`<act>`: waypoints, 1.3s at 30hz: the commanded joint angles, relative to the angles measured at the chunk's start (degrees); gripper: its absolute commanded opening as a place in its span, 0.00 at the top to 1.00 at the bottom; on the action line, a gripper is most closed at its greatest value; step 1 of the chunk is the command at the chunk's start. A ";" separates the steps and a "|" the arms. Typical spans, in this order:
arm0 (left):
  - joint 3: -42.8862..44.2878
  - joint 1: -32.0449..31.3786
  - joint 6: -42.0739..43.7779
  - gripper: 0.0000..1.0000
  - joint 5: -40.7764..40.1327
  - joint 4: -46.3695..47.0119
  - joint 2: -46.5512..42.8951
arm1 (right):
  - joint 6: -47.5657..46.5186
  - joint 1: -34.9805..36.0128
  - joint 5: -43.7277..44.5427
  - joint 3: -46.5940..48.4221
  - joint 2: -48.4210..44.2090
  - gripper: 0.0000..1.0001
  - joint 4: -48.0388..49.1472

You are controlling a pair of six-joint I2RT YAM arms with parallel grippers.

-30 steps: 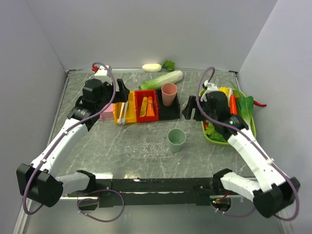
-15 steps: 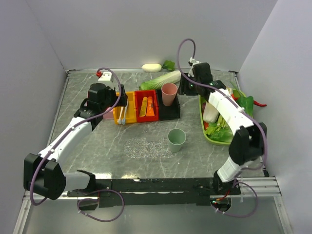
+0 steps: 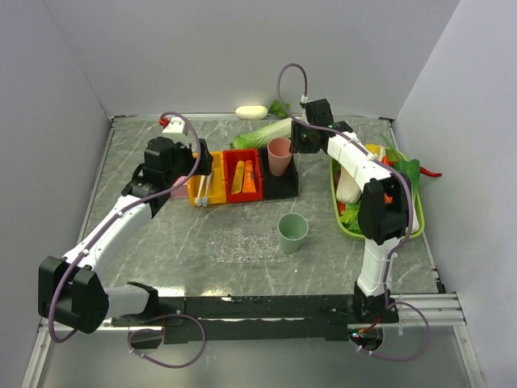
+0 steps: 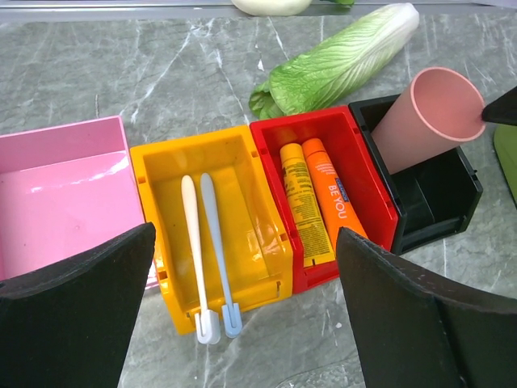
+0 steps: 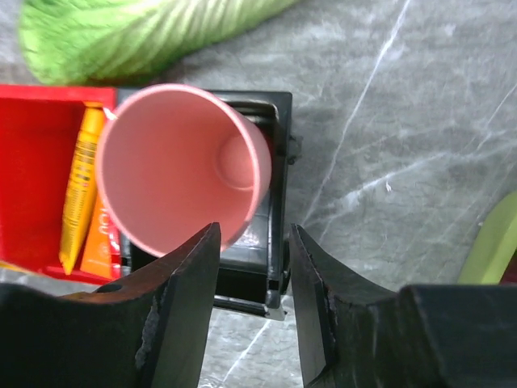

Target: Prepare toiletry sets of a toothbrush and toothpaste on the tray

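Two pale toothbrushes [image 4: 194, 242] lie side by side in the yellow bin [image 4: 242, 166], also seen from the top [image 3: 202, 191]. A yellow-orange toothpaste tube [image 4: 299, 198] and an orange one [image 4: 333, 190] lie in the red bin [image 3: 243, 176]. The clear speckled tray [image 3: 241, 242] lies bare at mid-table. My left gripper [image 4: 246, 323] is open wide and empty, above the back part of the yellow bin. My right gripper [image 5: 252, 250] is open and empty, hovering over the black bin's wall beside the pink cup [image 5: 182, 178], at the back [image 3: 297, 144].
The pink cup [image 3: 280, 153] leans in a black bin [image 3: 279, 187]. A green cup [image 3: 292, 232] stands right of the tray. A pink bin [image 4: 56, 194] sits left of the yellow one. A cabbage [image 3: 271, 132] lies behind the bins. A green vegetable tray [image 3: 342, 222] is at the right.
My right arm has swung from the vegetable tray back and left to the pink cup. My left gripper has shifted slightly over the bins.
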 commanded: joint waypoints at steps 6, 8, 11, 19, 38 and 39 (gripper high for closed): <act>0.20 -0.07 1.21 0.02 2.81 3.18 -1.02 | 0.62 -0.21 1.78 5.91 3.82 0.56 -0.35; 0.11 -0.07 1.30 0.02 2.90 3.26 -1.02 | 0.89 -0.12 1.96 6.96 4.96 0.57 -0.53; 0.20 -0.07 1.47 0.02 3.07 3.18 -0.84 | 0.89 0.32 2.66 8.37 6.37 0.59 -1.05; 0.29 -0.07 1.39 0.02 3.43 3.18 -0.58 | 0.45 1.02 4.59 9.34 7.70 0.67 -1.93; 0.64 -0.07 1.39 0.02 4.31 3.18 -0.67 | -0.87 2.17 4.95 9.78 5.68 1.00 -3.43; 0.46 -0.07 1.39 0.02 4.13 3.18 -0.75 | -1.04 2.17 4.95 9.69 5.41 1.00 -3.43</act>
